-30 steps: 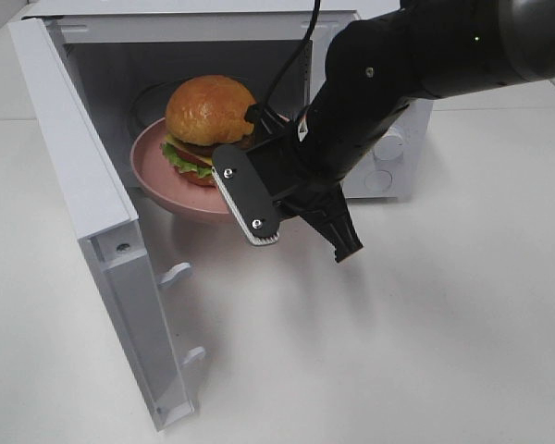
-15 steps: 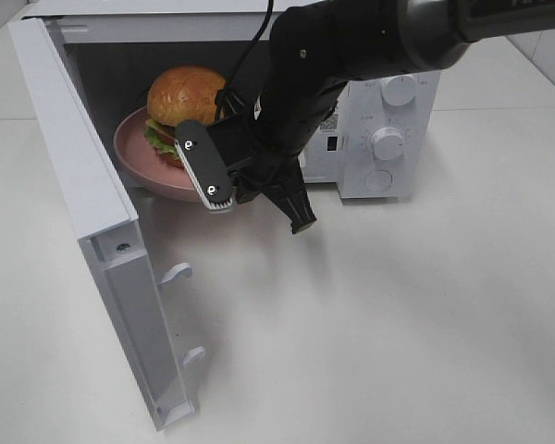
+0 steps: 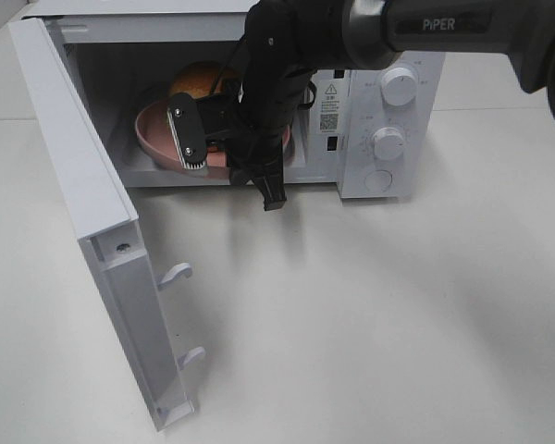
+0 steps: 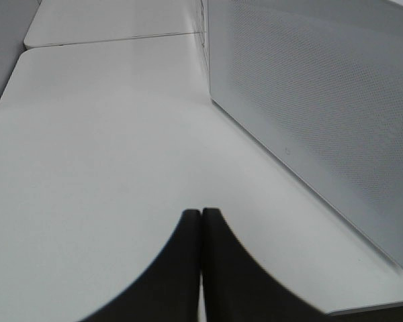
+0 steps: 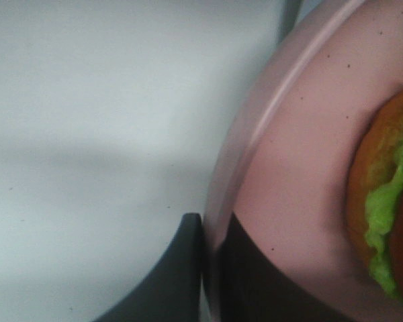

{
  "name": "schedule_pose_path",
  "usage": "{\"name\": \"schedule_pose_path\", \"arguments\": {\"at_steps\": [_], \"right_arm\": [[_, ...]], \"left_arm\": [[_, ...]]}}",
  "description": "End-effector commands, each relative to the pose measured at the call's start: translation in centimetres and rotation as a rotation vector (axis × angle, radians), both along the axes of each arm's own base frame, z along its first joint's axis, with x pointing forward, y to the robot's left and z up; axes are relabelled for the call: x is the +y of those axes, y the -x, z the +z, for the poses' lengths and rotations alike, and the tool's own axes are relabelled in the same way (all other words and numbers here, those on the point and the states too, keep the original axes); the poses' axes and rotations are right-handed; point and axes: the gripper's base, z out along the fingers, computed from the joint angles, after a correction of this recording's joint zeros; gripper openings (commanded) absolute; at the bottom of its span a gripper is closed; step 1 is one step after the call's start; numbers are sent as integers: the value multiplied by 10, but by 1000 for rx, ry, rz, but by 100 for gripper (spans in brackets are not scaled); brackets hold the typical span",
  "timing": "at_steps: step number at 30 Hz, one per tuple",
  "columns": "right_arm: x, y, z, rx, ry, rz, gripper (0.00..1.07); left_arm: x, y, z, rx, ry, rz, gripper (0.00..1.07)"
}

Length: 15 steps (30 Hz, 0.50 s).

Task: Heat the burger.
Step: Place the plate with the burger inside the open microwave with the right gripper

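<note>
Seen from above, a white microwave (image 3: pixel 355 102) stands on a white surface (image 3: pixel 398 324) with its door (image 3: pixel 74 176) swung wide open at the left. Inside the oven chamber sits a pink plate (image 3: pixel 153 139), tilted, with its near edge at the chamber opening. The burger (image 3: pixel 196 79) lies on that plate, inside the oven; only the top of its golden-brown bun shows behind the black arm (image 3: pixel 287 55), which reaches in from the right. To the right of the chamber is the control panel with round knobs (image 3: pixel 388 143).

The right wrist camera shows the right hand (image 5: pixel 210 225) closed on the rim of the plate, one dark finger on each side of it, with green lettuce and bun at the far edge.

The left wrist camera shows the left hand (image 4: pixel 201 213) closed, its two fingers touching and holding nothing, above the bare surface beside a dotted white panel (image 4: pixel 309 100)
</note>
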Motion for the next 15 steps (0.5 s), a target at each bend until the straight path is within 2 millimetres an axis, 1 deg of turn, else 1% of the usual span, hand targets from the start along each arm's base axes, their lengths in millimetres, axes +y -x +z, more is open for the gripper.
{"name": "schedule_pose_path", "arguments": {"at_steps": [1,3,12,14,15], "right_arm": [[-4,-22,8,24,-90,-146,0],[-7,-25,9,41,-89,-160,0],[-8,-25,7,60,-95,-213,0],[-8,-24,6,75,-89,-223,0],[-9,-22,6,89,-79,-228,3]], "left_arm": [[0,3,0,-27,-3,6,0],[0,3,0,-27,-3,6,0],[0,3,0,-27,-3,6,0],[0,3,0,-27,-3,6,0],[0,3,0,-27,-3,6,0]]}}
